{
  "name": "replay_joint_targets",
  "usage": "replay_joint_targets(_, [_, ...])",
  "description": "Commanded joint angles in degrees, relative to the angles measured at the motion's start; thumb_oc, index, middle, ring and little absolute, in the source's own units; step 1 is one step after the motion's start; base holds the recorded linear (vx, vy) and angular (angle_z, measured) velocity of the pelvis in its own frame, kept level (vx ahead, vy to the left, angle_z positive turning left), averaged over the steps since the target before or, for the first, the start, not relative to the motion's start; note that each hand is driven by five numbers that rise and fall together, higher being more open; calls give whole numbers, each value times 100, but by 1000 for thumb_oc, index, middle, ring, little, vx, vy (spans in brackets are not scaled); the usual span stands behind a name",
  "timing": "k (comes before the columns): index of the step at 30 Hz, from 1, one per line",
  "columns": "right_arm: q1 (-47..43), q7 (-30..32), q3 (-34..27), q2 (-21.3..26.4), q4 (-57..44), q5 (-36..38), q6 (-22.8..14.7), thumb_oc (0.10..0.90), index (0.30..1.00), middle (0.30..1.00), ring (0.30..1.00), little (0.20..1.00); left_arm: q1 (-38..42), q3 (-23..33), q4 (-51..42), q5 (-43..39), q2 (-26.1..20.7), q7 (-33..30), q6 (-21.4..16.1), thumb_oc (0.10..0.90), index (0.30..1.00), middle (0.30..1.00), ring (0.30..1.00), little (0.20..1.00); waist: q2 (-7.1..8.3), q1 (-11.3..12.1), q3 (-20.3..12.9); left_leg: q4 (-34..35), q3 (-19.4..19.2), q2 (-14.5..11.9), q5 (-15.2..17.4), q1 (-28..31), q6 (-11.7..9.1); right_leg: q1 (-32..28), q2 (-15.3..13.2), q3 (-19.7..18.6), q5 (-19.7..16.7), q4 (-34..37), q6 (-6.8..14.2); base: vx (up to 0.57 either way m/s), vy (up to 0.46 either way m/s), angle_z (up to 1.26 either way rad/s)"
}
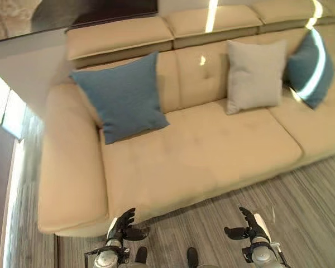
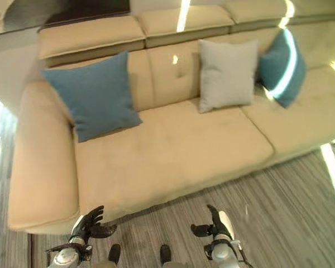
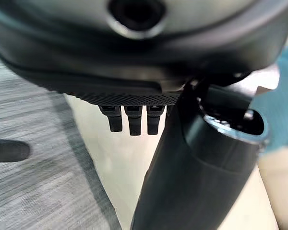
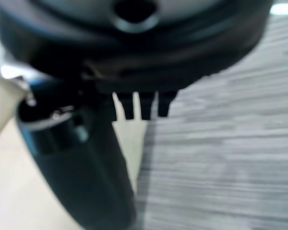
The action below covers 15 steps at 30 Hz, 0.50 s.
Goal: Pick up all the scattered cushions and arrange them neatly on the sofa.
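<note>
Grey striped floor (image 1: 301, 190) runs before a beige sofa (image 1: 201, 151), where a blue cushion (image 1: 123, 95), a grey cushion (image 1: 255, 75) and a second blue cushion (image 1: 310, 67) lean on the backrest. Both wrist views show the left hand (image 1: 123, 226) and right hand (image 1: 251, 226) empty, fingers (image 3: 129, 120) straight.

A: How many cushions are on the sofa (image 1: 223, 151)?

B: Three. Two are blue: one large blue cushion (image 1: 121, 96) towards the left end, one darker blue cushion (image 1: 311, 68) far right. One is a grey cushion (image 1: 254, 75), between them.

A: And sofas?

B: One. Its backrest carries three raised headrest pads (image 1: 119, 37).
</note>
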<state>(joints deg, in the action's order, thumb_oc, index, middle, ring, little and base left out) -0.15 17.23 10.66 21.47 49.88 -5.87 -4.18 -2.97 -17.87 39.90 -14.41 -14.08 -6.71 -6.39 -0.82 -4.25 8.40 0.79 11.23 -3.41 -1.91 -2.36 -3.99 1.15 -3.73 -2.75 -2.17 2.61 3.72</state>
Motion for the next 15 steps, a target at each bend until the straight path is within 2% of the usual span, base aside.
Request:
replay_joint_targets(1, [-200, 208, -57, 26, -302, 53, -155, 800, 900, 900, 900, 900, 164, 135, -420, 184, -234, -42, -280, 800, 900, 900, 900, 900, 313, 205, 119, -761, -240, 605, 893, -327, 350, 404, -109, 58, 300, -270, 438, -71, 215, -53])
replay_joint_targets(3, [-218, 225, -31, -61, -143, -2, -85, 800, 900, 900, 900, 900, 274, 73, -432, 277, -305, -69, -300, 800, 900, 900, 900, 900, 327, 140, 198, -643, -588, 589, 875, -310, 460, 752, -111, -73, 157, -483, 578, -136, 198, -85])
replay_joint_targets(4, [-218, 225, -33, -62, -144, -3, -84, 800, 900, 900, 900, 900, 276, 71, -430, 277, -306, -69, -301, 800, 900, 900, 900, 900, 330, 167, 198, -640, -615, 583, 880, -306, 461, 767, -104, -101, 160, -497, 578, -197, 132, -163])
replay_joint_targets(5, [-261, 240, 15, -100, -60, -61, -80, 800, 900, 900, 900, 900, 334, 56, -408, 326, -372, -95, -327, 800, 900, 900, 900, 900, 323, 260, 297, -637, -886, 492, 910, -289, 495, 899, -166, 316, 170, -673, 614, -154, 72, -176])
replay_joint_targets(7, [-253, 240, 26, -118, -53, -89, -121, 800, 900, 900, 900, 900, 329, 71, -459, 366, -429, -62, -330, 800, 900, 900, 900, 900, 290, 365, 288, -598, -1160, 406, 874, -320, 508, 876, -353, 1221, 347, -890, 497, -138, 73, -138])
replay_joint_targets(9, [-250, 240, 26, -118, -55, -90, -120, 800, 900, 900, 900, 900, 326, 71, -461, 365, -430, -62, -328, 800, 900, 900, 900, 900, 290, 357, 292, -601, -1152, 408, 877, -315, 508, 873, -357, 1229, 360, -904, 498, -37, 23, -99])
replay_joint_targets(10, [-222, 240, 26, -111, -47, -104, -142, 800, 900, 900, 900, 900, 273, 134, -478, 369, -468, -52, -321, 800, 900, 900, 900, 900, 281, 422, 274, -622, -1366, 337, 889, -267, 537, 801, -424, 1612, 484, -1096, 431, -41, 26, -55])
replay_joint_targets(11, [-222, 240, 26, -111, -47, -104, -142, 800, 900, 900, 900, 900, 272, 134, -478, 369, -468, -52, -321, 800, 900, 900, 900, 900, 282, 421, 269, -621, -1365, 337, 887, -271, 537, 806, -425, 1612, 483, -1096, 431, -84, 24, -82])
replay_joint_targets(12, [-179, 273, 37, -97, -51, -176, -143, 800, 900, 900, 900, 900, 195, 216, -461, 395, -490, -84, -301, 800, 900, 900, 900, 900, 284, 558, 221, -681, -1620, 291, 904, -265, 534, 519, -477, 2017, 648, -1096, 389, -35, -29, -75])
replay_joint_targets(13, [-124, 268, 29, -93, -123, -156, -134, 800, 900, 900, 900, 900, 123, 235, -550, 412, -480, -93, -275, 800, 900, 900, 900, 900, 325, 600, 181, -683, -1734, 292, 880, -227, 530, 425, -389, 1904, 655, -963, 364, -20, -68, -87])
replay_joint_targets(15, [-66, 272, -18, -61, -180, -122, -133, 800, 900, 900, 900, 900, 112, 249, -508, 379, -420, -65, -252, 800, 900, 900, 900, 900, 307, 564, 92, -687, -1798, 284, 869, -219, 506, 371, -304, 1766, 624, -775, 357, 47, -103, -73])
